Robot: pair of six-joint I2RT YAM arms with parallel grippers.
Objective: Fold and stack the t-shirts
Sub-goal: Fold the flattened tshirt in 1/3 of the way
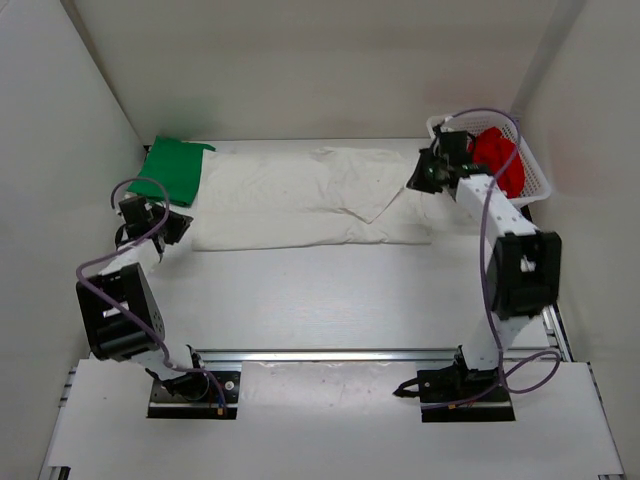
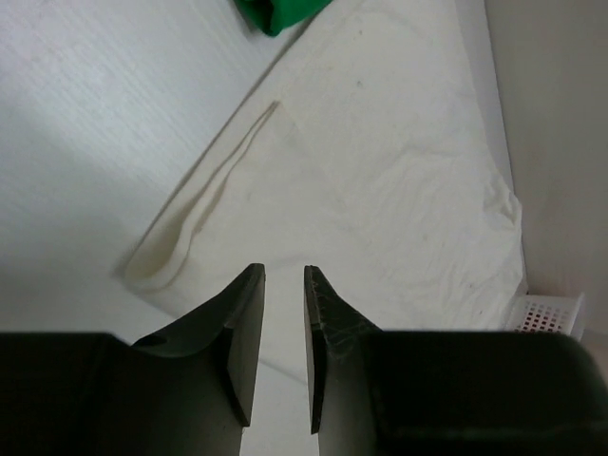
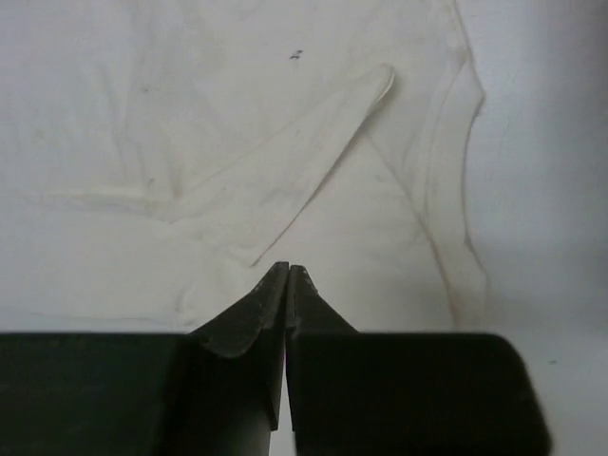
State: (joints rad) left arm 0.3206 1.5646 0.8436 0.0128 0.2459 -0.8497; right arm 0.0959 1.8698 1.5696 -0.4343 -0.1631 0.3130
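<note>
At the far left corner of the table (image 1: 330, 290), a green t-shirt (image 1: 178, 168) lies folded into a neat flat pad, close against the side wall. Just nearer than it, the left gripper (image 2: 283, 275) hangs low over the tabletop beside the left end of the white t-shirt (image 1: 300, 200). Its jaws stand a little apart, released, with nothing between them.

The white t-shirt takes up the middle of the table, spread out long from left to right and not yet folded small. Its left end touches or just overlaps the green one's edge. Towards its right end, part of the cloth is turned over in a point that aims at the near side.

The right gripper (image 3: 288, 271) is above that right end, clenched tip to tip. I see no cloth caught in it, and from the wrist view I cannot tell whether the tips touch the fabric.

Farthest right, in the back corner, sits a white mesh basket (image 1: 535, 175) (the only container here). The red t-shirt (image 1: 498, 160) lies inside it. It looks bunched rather than folded, though the right arm hides part of it. Nothing else shows in the basket.
</note>
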